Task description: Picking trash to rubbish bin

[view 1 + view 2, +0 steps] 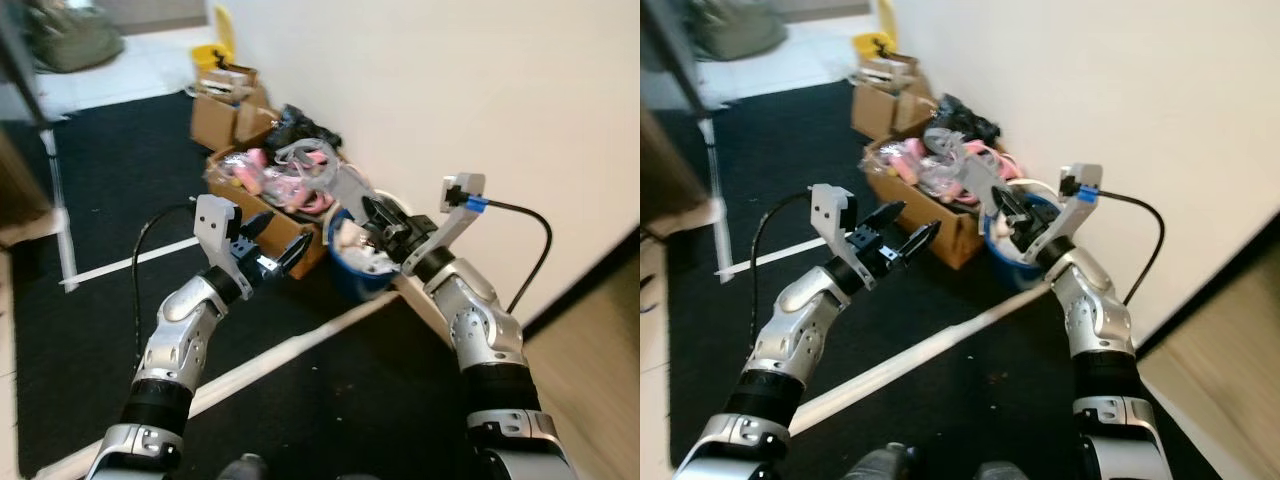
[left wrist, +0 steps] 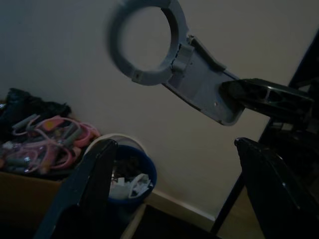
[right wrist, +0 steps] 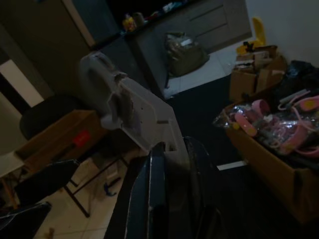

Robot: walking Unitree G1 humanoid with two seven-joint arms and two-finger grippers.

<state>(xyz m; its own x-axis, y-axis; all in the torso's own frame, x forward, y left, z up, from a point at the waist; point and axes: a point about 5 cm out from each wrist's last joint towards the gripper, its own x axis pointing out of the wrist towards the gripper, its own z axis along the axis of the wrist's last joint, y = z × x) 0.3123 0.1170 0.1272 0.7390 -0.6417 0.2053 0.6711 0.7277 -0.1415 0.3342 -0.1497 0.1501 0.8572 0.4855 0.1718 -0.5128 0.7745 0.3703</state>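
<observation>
Grey plastic ring part point(image 1: 335, 178) clamped in right pincer point(image 1: 372, 212), short of blue bin point(image 1: 345, 272); left pincer point(image 1: 272, 247) apart.

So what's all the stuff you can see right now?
grey ring part: one, grey, held up in the air
bin: one, blue, by the wall, white scraps inside
big box: one, brown, left of the bin, full of pink things
small boxes: a few, brown, further along the wall
mat: black, white lines
wall: cream
left gripper: open, holding nothing
right gripper: shut on grey ring part
</observation>
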